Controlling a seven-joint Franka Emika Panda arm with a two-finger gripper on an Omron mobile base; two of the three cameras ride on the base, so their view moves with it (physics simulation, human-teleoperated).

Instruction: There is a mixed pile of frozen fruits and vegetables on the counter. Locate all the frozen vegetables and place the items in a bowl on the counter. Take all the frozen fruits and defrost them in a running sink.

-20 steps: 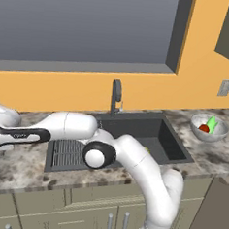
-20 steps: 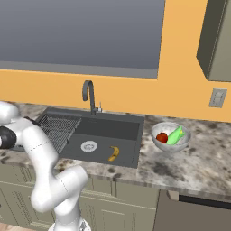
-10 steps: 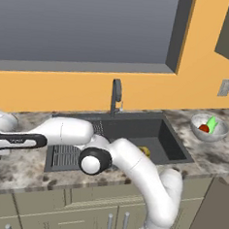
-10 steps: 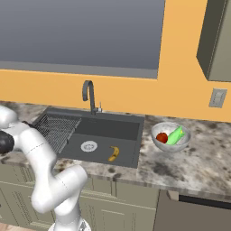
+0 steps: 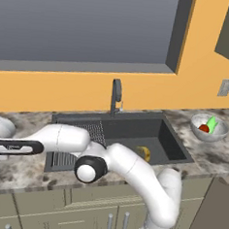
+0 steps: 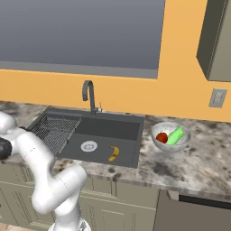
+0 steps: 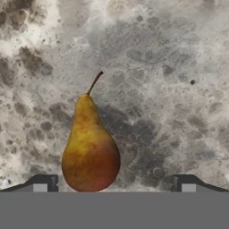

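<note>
Pear: your fruit lies on the speckled granite counter (image 7: 170, 67) in the hand view — pear (image 7: 89, 147) with its stem pointing toward the top of that view and its fat end down by the finger tips.
Pear against gripper: it sits between the two tips but off-centre, close to the left-hand tip in that view and well apart from the right-hand one; you cannot tell from the pictures whether it touches either.
Gripper: gripper (image 7: 114, 183) has its fingers spread wide, with nothing pinched between them.
Arm: in the left base view you see the arm (image 5: 127, 166) stretched far out to the robot's left, low over the counter beside the sink.
Sink: dark basin (image 6: 122, 128) set in the counter, with a ribbed rack (image 6: 54, 128) in its left half and a round drain (image 6: 89, 145) in the floor.
Banana: already in the sink — banana (image 6: 113, 153) lies on the basin floor, just right of the drain in the right base view.
Faucet: dark faucet (image 6: 89, 94) stands at the back rim of the sink; you cannot tell whether water runs.
Bowl: pale bowl (image 6: 159, 143) stands on the counter right of the sink, apart from its edge.
Bowl contents: a red round item (image 6: 162, 137) and a green long item (image 6: 176, 135) lie side by side in it.
</note>
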